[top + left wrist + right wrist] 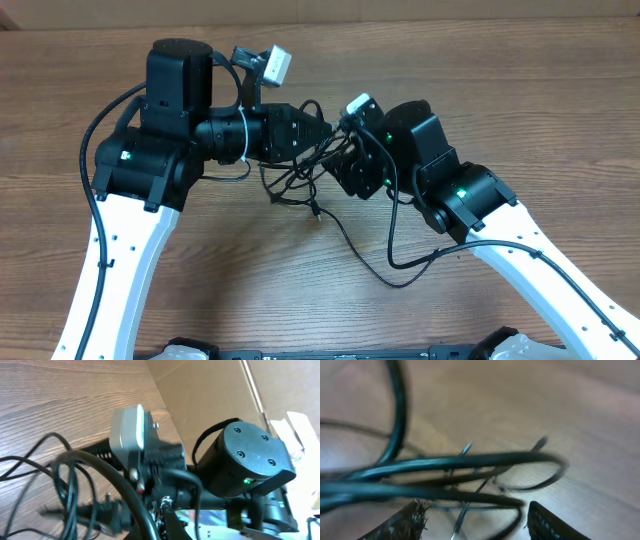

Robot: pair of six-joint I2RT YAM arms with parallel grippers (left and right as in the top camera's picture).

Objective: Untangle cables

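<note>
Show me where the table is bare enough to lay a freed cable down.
Bare table lies right of the right arm and left of the left arm. The near middle, between both arms, is open except one trailing strand. Crowded: the cables tangle between the wrists.

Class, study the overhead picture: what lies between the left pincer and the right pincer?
The tangled cables hang in the gap between the left pincer and the right pincer. The overhead view shows it.

My left gripper (pixel 322 129) is closed tight and points inward toward my right side. My right gripper (pixel 476 521) faces it close by, fingers (pixel 405 522) spread apart.
</note>
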